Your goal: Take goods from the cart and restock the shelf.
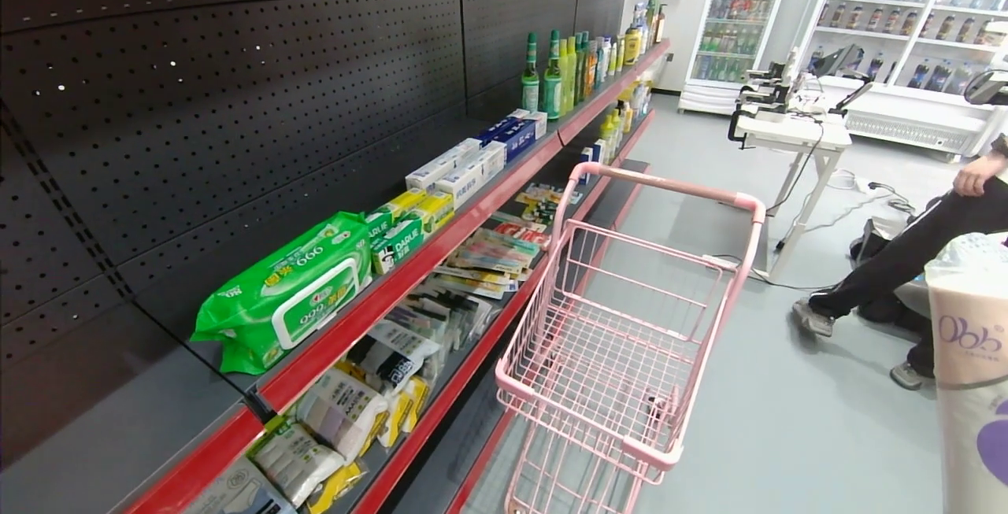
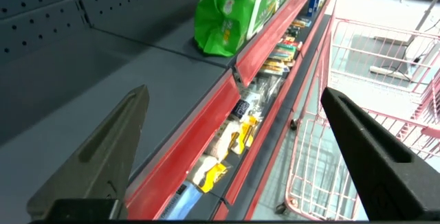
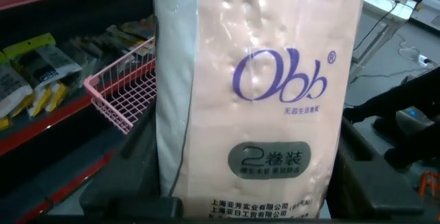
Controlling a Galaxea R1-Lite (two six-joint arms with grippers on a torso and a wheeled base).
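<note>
A tall pack of paper rolls [image 1: 970,372] stands at the right edge of the head view. My right gripper [image 3: 251,183] is shut on this pack [image 3: 261,80], one finger on each side. The pink wire cart [image 1: 661,181] stands in the aisle beside the shelf, to the left of the pack. My left gripper [image 2: 234,92] is open, fingers wide apart with nothing between them, over the red front edge of the upper shelf [image 2: 103,73]. A bare grey stretch of that shelf [image 1: 118,435] lies near me, just before a green pack of wet wipes [image 1: 287,290].
Beyond the wipes, toothpaste boxes [image 1: 409,227] and green bottles [image 1: 555,73] line the upper shelf. Small packets [image 1: 370,388] fill the lower shelf. A seated person's legs [image 1: 906,254], a white table [image 1: 795,132] and drinks fridges [image 1: 906,18] stand to the right.
</note>
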